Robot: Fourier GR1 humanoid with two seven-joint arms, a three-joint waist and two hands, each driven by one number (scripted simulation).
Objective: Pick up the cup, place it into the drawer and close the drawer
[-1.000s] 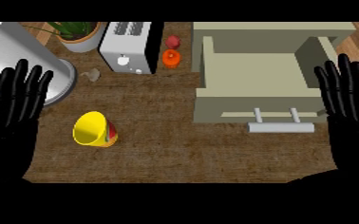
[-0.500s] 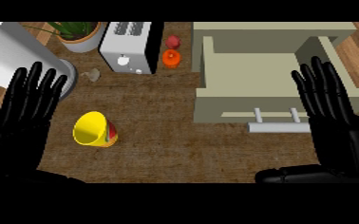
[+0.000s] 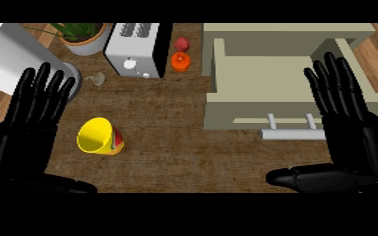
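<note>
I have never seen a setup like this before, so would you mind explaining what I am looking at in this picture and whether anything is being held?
This is one view, as if from a humanoid robot's head, looking steeply down at a wooden kitchen counter. The two black shapes are its hands: the left hand at the picture's left and the right hand at the right, both open with straight fingers. Neither holds anything.

On the counter stands a yellow cup, upright, near the left hand but not touched. At the right is an open beige drawer with a pale bar handle; nothing shows inside it. Along the back stand a white toaster, a potted plant, a small red item and an orange one. Part of a large grey appliance shows at the far left.
</note>
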